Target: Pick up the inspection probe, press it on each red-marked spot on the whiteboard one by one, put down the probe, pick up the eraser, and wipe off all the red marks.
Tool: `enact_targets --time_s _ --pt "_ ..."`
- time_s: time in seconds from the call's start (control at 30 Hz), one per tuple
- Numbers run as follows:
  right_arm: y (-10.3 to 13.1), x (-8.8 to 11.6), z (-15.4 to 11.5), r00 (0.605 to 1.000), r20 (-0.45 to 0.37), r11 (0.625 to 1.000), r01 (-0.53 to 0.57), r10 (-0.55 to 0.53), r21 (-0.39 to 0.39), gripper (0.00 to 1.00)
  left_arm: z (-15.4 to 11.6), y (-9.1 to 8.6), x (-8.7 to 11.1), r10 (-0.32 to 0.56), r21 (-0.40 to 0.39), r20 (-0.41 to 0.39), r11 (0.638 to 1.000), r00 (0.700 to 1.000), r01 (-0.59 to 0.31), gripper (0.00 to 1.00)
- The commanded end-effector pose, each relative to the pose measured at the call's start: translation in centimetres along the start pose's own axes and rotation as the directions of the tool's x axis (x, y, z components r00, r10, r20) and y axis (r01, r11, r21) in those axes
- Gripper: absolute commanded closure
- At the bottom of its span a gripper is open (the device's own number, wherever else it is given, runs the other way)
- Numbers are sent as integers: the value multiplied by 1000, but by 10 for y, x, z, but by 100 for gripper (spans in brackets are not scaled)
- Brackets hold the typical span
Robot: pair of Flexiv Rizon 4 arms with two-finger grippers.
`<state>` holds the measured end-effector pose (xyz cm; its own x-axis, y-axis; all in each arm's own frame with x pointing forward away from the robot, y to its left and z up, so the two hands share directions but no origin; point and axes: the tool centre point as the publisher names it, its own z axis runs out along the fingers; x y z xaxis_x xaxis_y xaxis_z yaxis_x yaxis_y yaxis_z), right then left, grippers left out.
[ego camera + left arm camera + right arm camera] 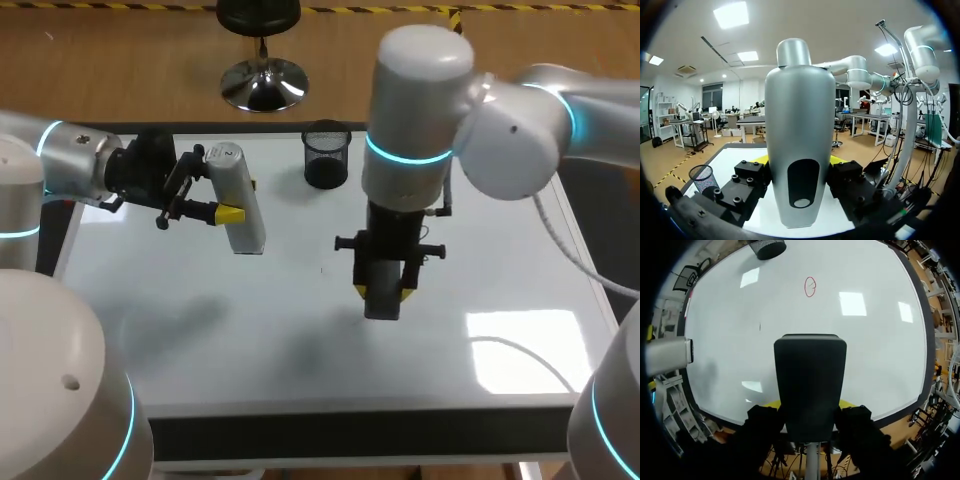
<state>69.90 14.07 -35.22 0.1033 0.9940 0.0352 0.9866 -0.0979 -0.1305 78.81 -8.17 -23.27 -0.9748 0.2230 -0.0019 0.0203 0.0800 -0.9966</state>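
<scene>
My left gripper (215,186) is shut on the silver inspection probe (236,200), held in the air over the whiteboard's (250,330) far left part. In the left wrist view the probe (800,135) stands between the fingers of the left gripper (800,165). My right gripper (383,292) points down over the board's middle, shut on the black eraser (382,296). The right wrist view shows the eraser (810,385) filling the right gripper (809,407) above the whiteboard (880,355). One red circle mark (810,286) lies ahead of the eraser. The probe (667,356) shows off to one side.
A black mesh cup (326,155) stands at the board's far edge, between the two grippers; the mesh cup (767,247) sits beyond the red circle, and the mesh cup (703,176) is beside the left gripper. A white cable (530,360) trails over the board's right side.
</scene>
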Motion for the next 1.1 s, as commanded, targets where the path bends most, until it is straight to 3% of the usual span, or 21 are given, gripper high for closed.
enact_targets --time_s 0.03,0.83,1.1 --pt "0 15 8 1000 26 1000 8 -8 -1 100 -1 -1 -2 0 2 -5 1000 1000 0 100" --pt "4 50 47 999 -1 999 35 -35 16 100 -1 -1 -2 0 2 -5 1000 1000 0 100" --pt "8 50 66 998 -37 998 45 -43 42 100 -1 -1 -2 0 2 -5 1000 1000 0 100"
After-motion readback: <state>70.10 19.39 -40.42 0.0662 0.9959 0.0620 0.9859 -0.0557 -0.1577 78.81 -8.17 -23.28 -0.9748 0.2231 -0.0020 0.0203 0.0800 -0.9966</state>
